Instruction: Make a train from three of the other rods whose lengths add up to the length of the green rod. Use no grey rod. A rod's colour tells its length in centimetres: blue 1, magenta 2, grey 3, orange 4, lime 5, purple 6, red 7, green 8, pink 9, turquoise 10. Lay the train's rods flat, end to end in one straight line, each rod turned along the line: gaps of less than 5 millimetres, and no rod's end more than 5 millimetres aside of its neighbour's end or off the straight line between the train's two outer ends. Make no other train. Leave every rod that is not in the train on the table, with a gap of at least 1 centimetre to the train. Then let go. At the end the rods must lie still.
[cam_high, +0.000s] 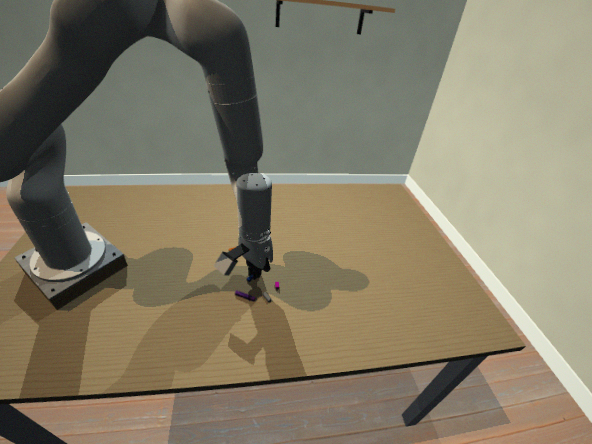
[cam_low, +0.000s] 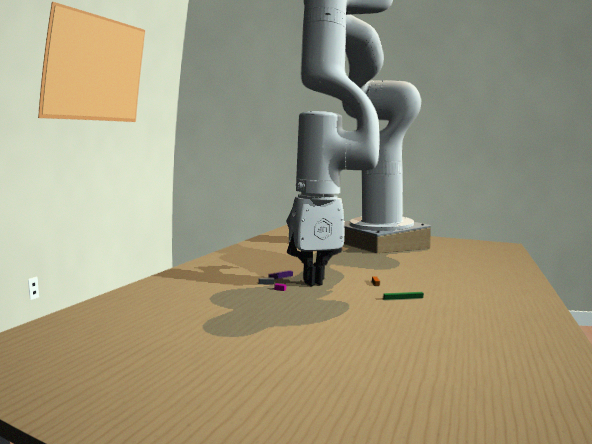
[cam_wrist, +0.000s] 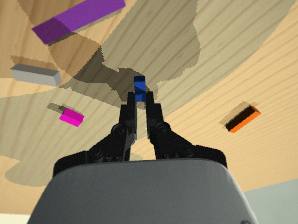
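Pincer (cam_high: 255, 275) (cam_low: 315, 284) (cam_wrist: 141, 102) points down close to the surface (cam_high: 360, 225) (cam_low: 320, 375) (cam_wrist: 170, 45), its fingers only slightly spread, a narrow slot between them, and clamped on nothing. Blue rod material (cam_high: 249, 278) (cam_wrist: 139, 86) shows at that slot, partly between the fingertips and partly just beyond; whether it is one rod or two, or touches a finger, I cannot tell.

On one side of the pincer, the magenta rod (cam_high: 277, 285) (cam_low: 280, 287) (cam_wrist: 71, 117), the grey rod (cam_high: 267, 297) (cam_low: 266, 281) (cam_wrist: 36, 75) and the purple rod (cam_high: 245, 296) (cam_low: 281, 275) (cam_wrist: 80, 20) lie near one another, all apart. On the other side lies the orange rod (cam_low: 376, 281) (cam_wrist: 245, 121), with the green rod (cam_low: 403, 296) farther out, clear of it. Neither the magenta, purple nor orange rod touches the blue, and no three-rod train is visible.
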